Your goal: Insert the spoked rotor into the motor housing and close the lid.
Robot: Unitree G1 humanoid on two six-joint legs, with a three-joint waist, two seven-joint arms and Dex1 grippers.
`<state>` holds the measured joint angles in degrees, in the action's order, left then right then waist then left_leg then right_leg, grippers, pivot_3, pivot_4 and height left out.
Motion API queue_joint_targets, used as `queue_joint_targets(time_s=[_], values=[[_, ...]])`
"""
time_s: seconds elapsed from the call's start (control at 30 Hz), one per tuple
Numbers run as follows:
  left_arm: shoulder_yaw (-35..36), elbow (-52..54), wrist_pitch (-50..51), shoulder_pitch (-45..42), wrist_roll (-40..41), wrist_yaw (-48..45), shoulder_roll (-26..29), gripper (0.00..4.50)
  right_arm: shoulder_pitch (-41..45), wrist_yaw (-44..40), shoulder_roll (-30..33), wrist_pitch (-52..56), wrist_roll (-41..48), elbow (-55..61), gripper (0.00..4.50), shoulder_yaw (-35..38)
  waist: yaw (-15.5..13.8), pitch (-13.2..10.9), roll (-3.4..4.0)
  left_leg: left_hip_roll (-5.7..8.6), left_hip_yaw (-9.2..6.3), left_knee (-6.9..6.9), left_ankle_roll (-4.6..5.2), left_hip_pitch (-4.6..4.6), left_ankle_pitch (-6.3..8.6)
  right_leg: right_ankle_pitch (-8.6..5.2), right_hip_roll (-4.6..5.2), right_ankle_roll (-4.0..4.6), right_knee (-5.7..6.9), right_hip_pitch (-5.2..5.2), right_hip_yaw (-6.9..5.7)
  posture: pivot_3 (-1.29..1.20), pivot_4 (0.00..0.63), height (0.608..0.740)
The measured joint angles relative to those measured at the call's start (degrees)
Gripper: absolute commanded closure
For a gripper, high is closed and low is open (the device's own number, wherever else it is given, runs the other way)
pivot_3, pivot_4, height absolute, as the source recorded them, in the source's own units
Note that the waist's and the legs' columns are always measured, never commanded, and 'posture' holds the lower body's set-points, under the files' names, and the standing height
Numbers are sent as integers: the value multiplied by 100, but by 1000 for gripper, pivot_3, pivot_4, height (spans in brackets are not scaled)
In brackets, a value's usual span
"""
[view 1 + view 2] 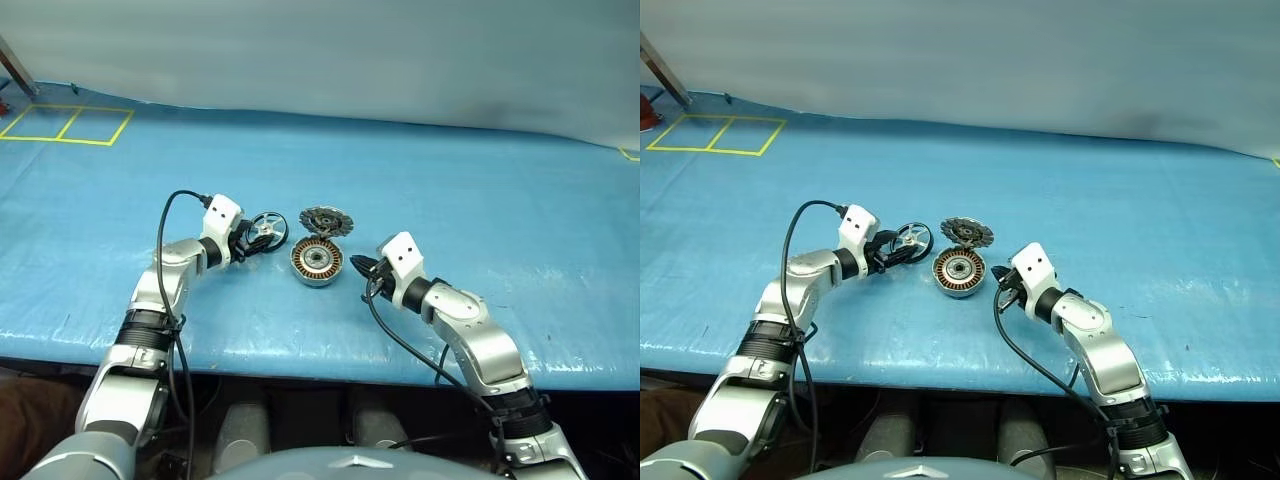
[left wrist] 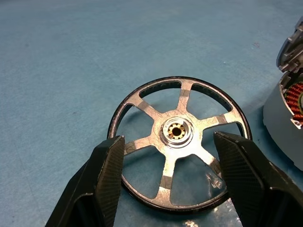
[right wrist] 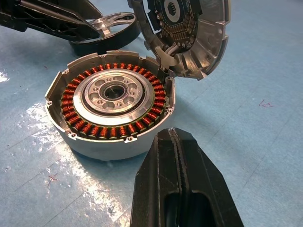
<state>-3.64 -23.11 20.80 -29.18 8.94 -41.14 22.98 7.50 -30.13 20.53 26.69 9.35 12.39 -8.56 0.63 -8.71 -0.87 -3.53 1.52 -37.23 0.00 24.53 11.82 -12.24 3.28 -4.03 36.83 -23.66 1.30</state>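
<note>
In the left wrist view the motor housing (image 2: 286,127) is cut off at the right edge. At the centre of the left eye view the lid (image 1: 326,221) leans tilted against the housing's far rim. The left claw (image 1: 248,243) stands wide, fingers (image 2: 106,165) straddling the spoked rotor's hub, just left of the housing on the blue counter (image 1: 450,170). The right claw (image 1: 361,267), fully closed and empty, sits just right of the housing.

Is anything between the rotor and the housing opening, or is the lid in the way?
Nothing visible blocks it. The rotor sits between the left gripper's fingers, beside the housing. The lid leans open at the housing's far rim.
</note>
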Motion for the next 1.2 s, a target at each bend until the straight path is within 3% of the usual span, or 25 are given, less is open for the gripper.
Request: queue_joint_targets(time_s=[0.1, 0.2, 0.27, 0.4, 0.93, 1.07, 1.2], values=[[-36, -55, -1, -47, -24, -44, 3, 1637, 0, 13, 0, 0, -2, 0, 4500, -7, -5, 2, 1, 0, 0, 0, 0, 0, 0, 0, 1, 0, 0, 1, 0, 0, 150, 740], [-75, -50, -3, -86, -51, -111, -6, 2422, 0, 21, 0, 0, -3, 0, 4500, -11, -5, 7, 3, 1, 0, -2, 0, -1, 0, 0, 1, -1, 0, 3, 0, 0, 150, 740], [-98, -46, -6, -88, -77, -141, -6, 2422, 0, 31, 0, 0, -3, 0, 4500, -11, -4, 11, 5, 0, 0, -3, 0, -7, 0, -1, 1, -1, 1, 7, 0, 0, 150, 740], [-92, -54, -33, -81, -132, -123, -5, 3276, -1, 40, 0, -1, -4, 0, 4500, -11, -3, 15, 6, 0, -1, -4, 2, -12, -2, 0, 1, 0, 3, 10, 0, 0, 150, 740], [106, 163, 222, 105, -91, -28, -3, 3276, -1, 47, 1, -5, -84, 0, 4500, -11, 33, 38, 12, -1, 0, -3, 3, -15, -3, 0, 2, 1, 3, 9, 0, 0, 150, 740], [141, 193, 242, 145, -62, -18, -4, 3983, -1, 46, 1, -6, -101, 0, 4500, -10, 41, 41, 15, -1, 0, -2, 3, -25, -3, 1, 2, 2, 4, 13, 0, 0, 150, 740], [171, 188, 232, 188, -26, 56, -6, 3983, -1, 46, -2, -6, -103, 1, 4500, -9, 41, 41, 14, 1, 3, 2, 0, -63, -1, 1, 10, 3, 1, 16, 0, 0, 150, 740]])
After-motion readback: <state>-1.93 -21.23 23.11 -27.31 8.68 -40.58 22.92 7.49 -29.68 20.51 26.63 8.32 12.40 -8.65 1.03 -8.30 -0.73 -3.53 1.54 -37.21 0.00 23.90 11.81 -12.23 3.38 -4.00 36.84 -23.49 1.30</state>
